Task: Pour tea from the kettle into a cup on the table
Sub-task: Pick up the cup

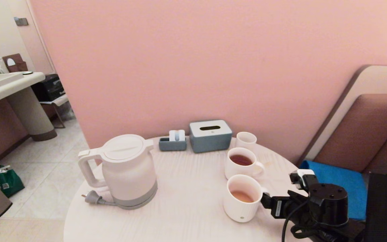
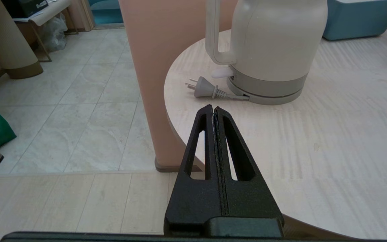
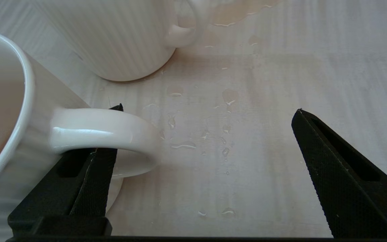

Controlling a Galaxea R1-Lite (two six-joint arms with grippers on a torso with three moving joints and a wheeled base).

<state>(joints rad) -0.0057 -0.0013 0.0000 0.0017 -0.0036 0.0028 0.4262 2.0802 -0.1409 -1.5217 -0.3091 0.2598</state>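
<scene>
White cup (image 1: 242,198) handle sits between the right gripper's (image 3: 210,111) spread jaws; left gripper's (image 2: 213,109) pressed together.

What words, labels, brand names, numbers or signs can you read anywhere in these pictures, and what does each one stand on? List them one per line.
No text can be read in any view.
Right end effector: small white label on the arm behind it, print too small to read.
Green bag on the floor: white tag, blurred.
Black box under the counter: pale marking, too small to read.
Kettle, cup, tissue box: no lettering visible.
</scene>
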